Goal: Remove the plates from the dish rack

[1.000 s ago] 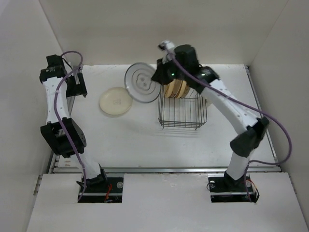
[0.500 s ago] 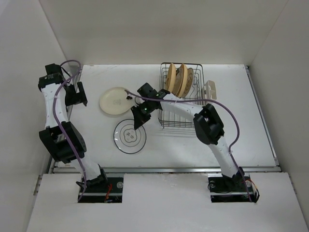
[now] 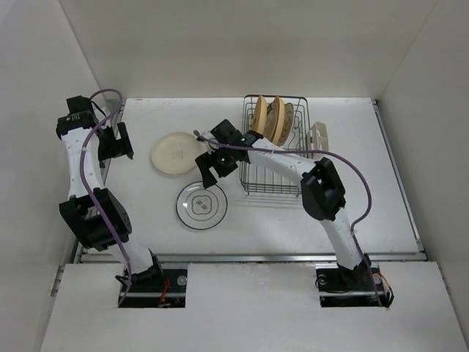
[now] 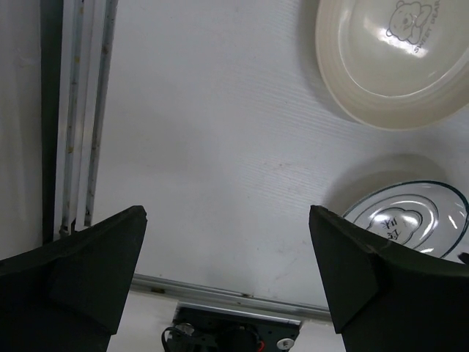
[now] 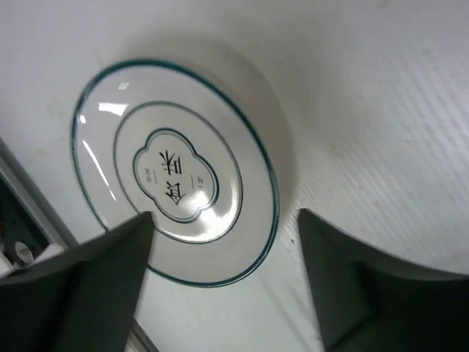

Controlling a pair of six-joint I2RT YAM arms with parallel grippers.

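Ringed plate (image 3: 199, 207) flat on table (image 3: 352, 213); right gripper (image 3: 208, 174) above, jaws spread, empty. Left gripper (image 4: 227, 220) wide, empty. Next: upright plates (image 3: 272, 121) in dish rack (image 3: 278, 189), 2 o'clock.

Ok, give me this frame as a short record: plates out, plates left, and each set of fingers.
on table: cream plate, ringed plate, both flat
in dish rack: upright plates, far end
right fingers: open, over ringed plate
left fingers: open, empty, apart from cream plate
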